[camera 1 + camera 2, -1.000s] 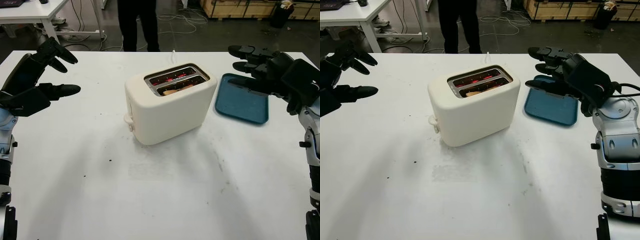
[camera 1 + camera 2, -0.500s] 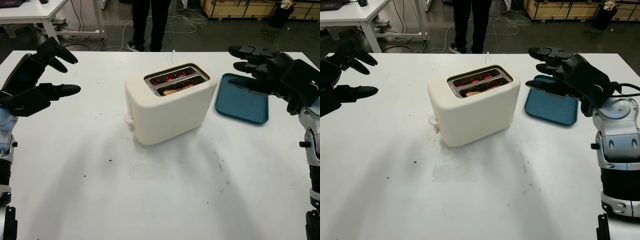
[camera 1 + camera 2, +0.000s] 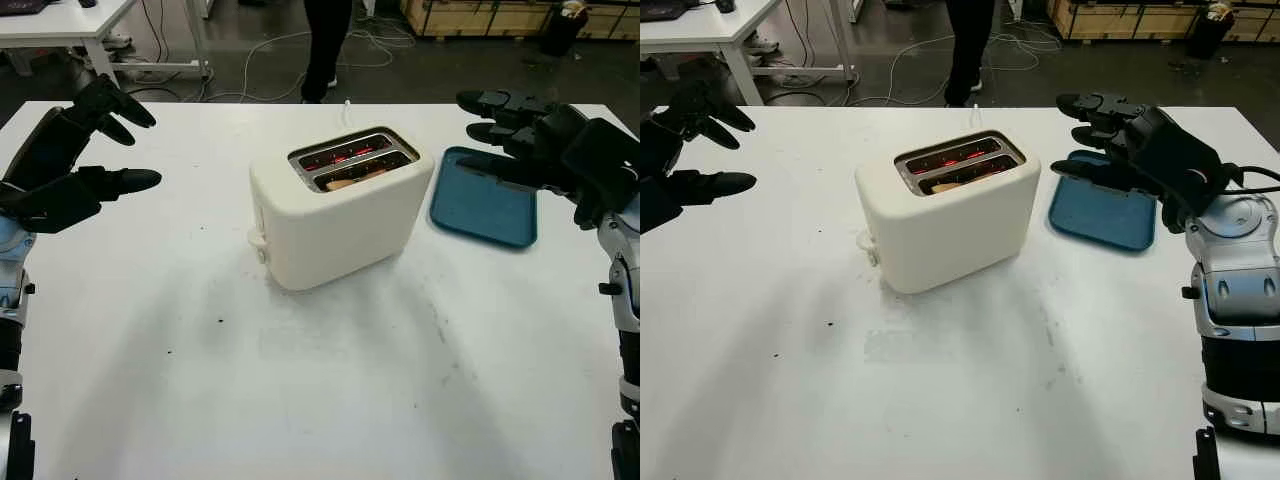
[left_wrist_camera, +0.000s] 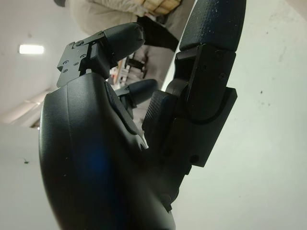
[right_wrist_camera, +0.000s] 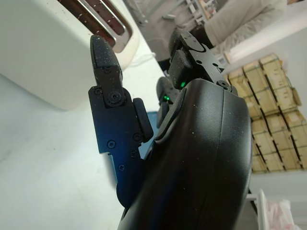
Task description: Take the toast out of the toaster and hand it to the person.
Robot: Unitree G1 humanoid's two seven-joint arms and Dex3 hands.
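Note:
A cream two-slot toaster (image 3: 335, 215) stands mid-table, its slots glowing red inside. A slice of toast (image 3: 345, 182) sits low in the nearer slot. My left hand (image 3: 95, 140) hovers open above the table's left side, well apart from the toaster. My right hand (image 3: 515, 135) is open over the blue tray's far end, to the right of the toaster; in the right wrist view the toaster (image 5: 43, 52) lies beyond its fingers (image 5: 112, 120). A person's dark legs (image 3: 325, 45) stand beyond the table's far edge.
A blue tray (image 3: 480, 205) lies right of the toaster. A white cord (image 3: 347, 108) runs from the toaster to the far edge. Another white table (image 3: 60, 25) and cables sit on the floor behind, with wooden crates (image 3: 480, 15) at the back right.
The person behind the table has stepped to the right. Both hands and the toaster have stayed where they were.

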